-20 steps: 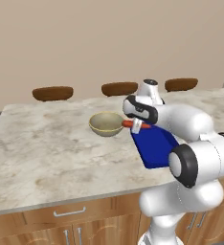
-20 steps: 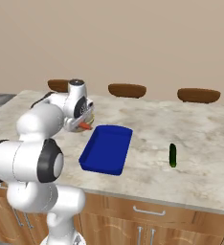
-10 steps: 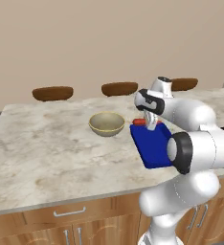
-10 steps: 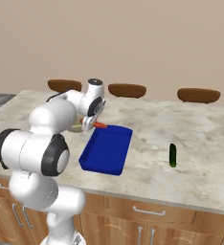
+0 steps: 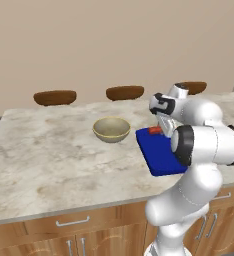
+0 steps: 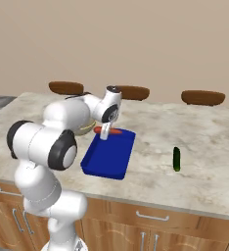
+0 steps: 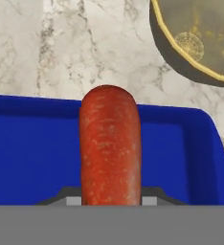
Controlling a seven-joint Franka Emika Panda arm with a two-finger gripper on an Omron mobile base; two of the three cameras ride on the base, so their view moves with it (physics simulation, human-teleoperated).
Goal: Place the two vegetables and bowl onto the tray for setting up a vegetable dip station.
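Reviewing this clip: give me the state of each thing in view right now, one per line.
Hand: shut on the carrot, over the tray's far end.
Carrot: held, lying level over the tray.
Tray: flat on the counter, nothing resting in it.
Bowl: upright and empty on the counter, beside the tray.
Green vegetable: lying on the counter, apart from the tray.

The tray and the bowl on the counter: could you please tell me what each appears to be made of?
The tray looks like moulded plastic: an even deep blue, a smooth matte surface, rounded corners and a low rim. The bowl looks like glazed ceramic or stoneware: a beige outside, an olive-cream inside with faint speckling and a thin light rim. Both are rendered, so neither is certain.
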